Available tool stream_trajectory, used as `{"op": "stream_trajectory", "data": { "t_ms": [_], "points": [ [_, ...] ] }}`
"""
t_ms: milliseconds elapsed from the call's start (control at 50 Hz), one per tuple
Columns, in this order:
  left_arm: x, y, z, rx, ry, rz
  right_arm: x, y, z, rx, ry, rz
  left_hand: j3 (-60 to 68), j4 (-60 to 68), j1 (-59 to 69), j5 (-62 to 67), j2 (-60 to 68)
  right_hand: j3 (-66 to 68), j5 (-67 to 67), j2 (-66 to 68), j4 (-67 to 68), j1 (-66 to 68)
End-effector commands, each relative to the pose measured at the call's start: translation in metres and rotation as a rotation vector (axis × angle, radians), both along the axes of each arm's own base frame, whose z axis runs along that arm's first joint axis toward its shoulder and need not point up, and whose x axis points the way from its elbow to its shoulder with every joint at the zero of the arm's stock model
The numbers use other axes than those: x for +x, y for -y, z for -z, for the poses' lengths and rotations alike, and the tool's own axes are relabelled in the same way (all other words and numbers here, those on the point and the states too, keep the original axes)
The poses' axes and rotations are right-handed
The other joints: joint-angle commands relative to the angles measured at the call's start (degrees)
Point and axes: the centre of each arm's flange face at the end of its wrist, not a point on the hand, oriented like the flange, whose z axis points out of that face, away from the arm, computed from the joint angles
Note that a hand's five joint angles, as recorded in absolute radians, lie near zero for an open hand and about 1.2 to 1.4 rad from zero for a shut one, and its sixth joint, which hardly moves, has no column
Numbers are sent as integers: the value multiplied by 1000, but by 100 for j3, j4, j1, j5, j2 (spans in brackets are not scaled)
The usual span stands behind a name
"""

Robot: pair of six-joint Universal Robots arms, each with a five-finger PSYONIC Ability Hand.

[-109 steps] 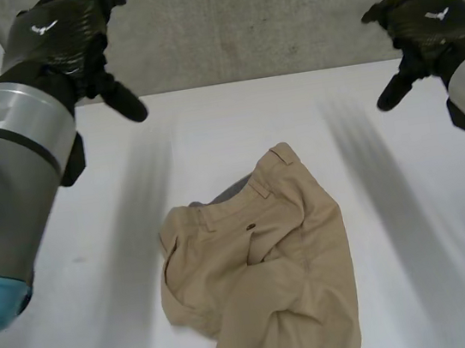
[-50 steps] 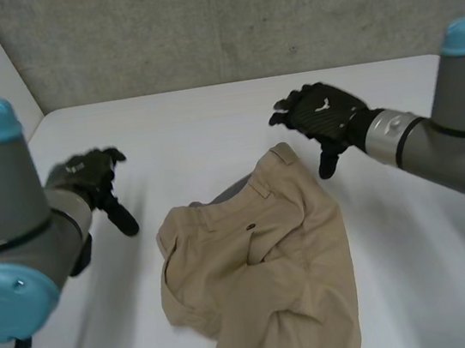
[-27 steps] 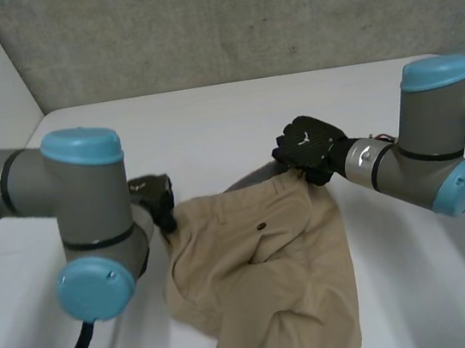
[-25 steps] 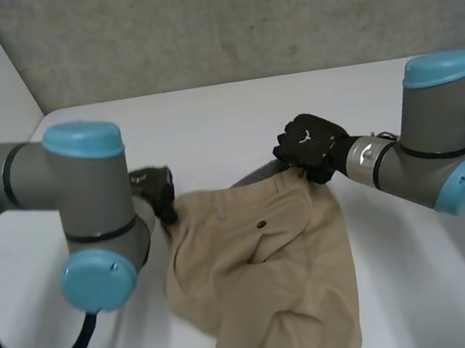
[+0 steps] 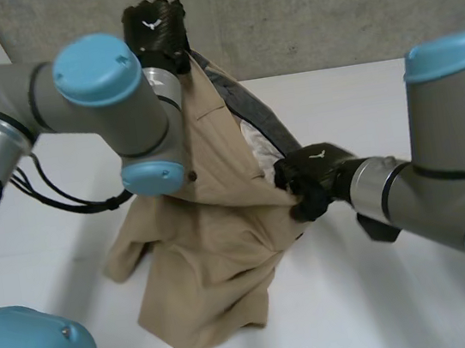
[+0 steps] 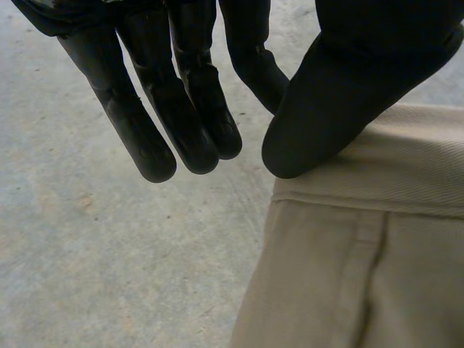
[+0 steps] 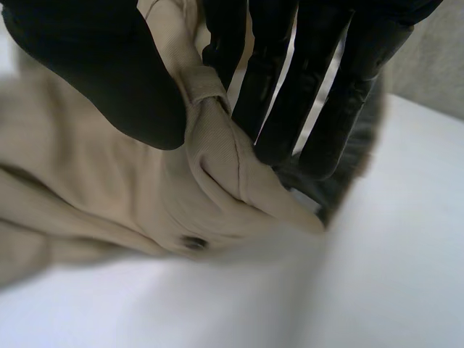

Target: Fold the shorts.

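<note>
Shorts (image 5: 218, 254) now hang lifted, left hand (image 5: 153, 29) and right hand (image 5: 310, 180) pinching waistband (image 6: 377, 174) in fingers (image 7: 279, 109).

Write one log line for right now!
left hand: pinches shorts, held high | right hand: pinches waistband, lower | shorts: bottom on table

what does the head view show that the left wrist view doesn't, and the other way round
Head view: the right hand pinches the shorts at one end of the waistband, low over the white table. The left hand holds the other end high, and the legs hang down to the table.
Left wrist view: up close, the thumb lies across the waistband's edge, with the fingers straight beside it.
Both: the left hand on the tan shorts' waistband, in front of the grey wall.
</note>
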Motion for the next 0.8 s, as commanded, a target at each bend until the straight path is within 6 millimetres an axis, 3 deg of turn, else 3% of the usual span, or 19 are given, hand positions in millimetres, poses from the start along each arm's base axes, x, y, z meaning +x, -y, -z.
{"op": "stream_trajectory", "data": {
  "t_ms": [20,100,120,140,180,260,380,480,640,720,800],
  "points": [
    [-14,1,39,14,61,20,12,6,6,109,278,102,12,-26,59,249,-49,1227,1345,1216,1172,2476],
    [-18,0,49,19,66,32,19,16,0,60,370,107,-3802,-3841,-3756,-3565,-3864,1227,1345,1216,1172,2476],
    [-22,-4,50,23,71,47,19,19,0,47,371,105,-4859,-4898,-4813,-4622,-4921,250,368,240,196,1499],
    [-24,-7,52,27,75,53,18,21,1,35,359,105,-5220,-5258,-5173,-4983,-5281,-2208,-2090,-2218,-2262,-958],
    [-26,-11,54,38,84,63,17,23,1,14,335,99,-5676,-5714,-5629,-5439,-5738,-3507,-3389,-3517,-3561,-2257],
    [-26,-22,60,74,112,73,7,30,0,-76,228,100,-5795,-5834,-5749,-5558,-5857,-4567,-4449,-4578,-4622,-3318],
    [3,-43,10,75,104,55,-24,58,-10,-261,51,165,-5795,-5834,-5749,-5558,-5857,-5193,-5075,-5204,-5248,-3944],
    [35,-64,-14,98,114,27,-24,57,-19,-369,-38,102,-5728,-5767,-5682,-5491,-5790,-5126,-5008,-5136,-5180,-3876],
    [76,-113,8,244,184,-11,-17,54,-25,-538,-174,-66,-5526,-5565,-5480,-5289,-5588,-4975,-4857,-4985,-5029,-3725],
    [97,-140,32,374,198,-50,-13,55,-15,-597,-243,-165,-4807,-4846,-4761,-4570,-4869,-4069,-3951,-4079,-4123,-2819],
    [105,-169,50,496,201,-23,-8,54,0,-648,-302,-285,-4132,-4171,-4086,-3895,-4194,-3277,-3159,-3287,-3331,-2027]
  ]
}}
